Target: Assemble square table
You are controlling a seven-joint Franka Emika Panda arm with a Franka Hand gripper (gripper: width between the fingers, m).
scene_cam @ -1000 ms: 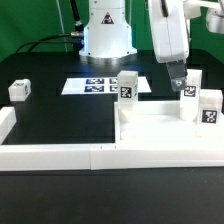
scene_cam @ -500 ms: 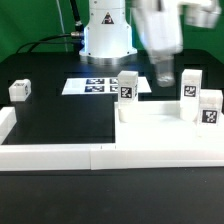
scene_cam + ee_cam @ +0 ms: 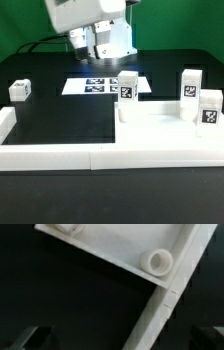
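Observation:
The white square tabletop [image 3: 160, 122] lies at the exterior view's right, against the front wall. Three white tagged legs stand upright on it: one at its back left corner [image 3: 128, 87], one at the back right [image 3: 190, 84], one at the right [image 3: 209, 108]. A fourth leg [image 3: 19, 90] lies apart at the exterior view's left. My gripper [image 3: 88, 42] hangs high over the back of the table, away from all of them. In the wrist view the gripper [image 3: 115, 339] is open and empty, its dark fingers [image 3: 25, 336] wide apart, above a tabletop corner [image 3: 110, 249] with a round leg socket [image 3: 160, 261].
The marker board [image 3: 98, 86] lies flat behind the tabletop. A long low white border wall [image 3: 60, 155] runs along the front and turns up at the left end; it also shows in the wrist view [image 3: 165, 308]. The robot base [image 3: 112, 40] stands at the back.
The arm has risen from above the back right leg and swung far to the exterior view's left. That leg stays upright on the tabletop. No part has moved.

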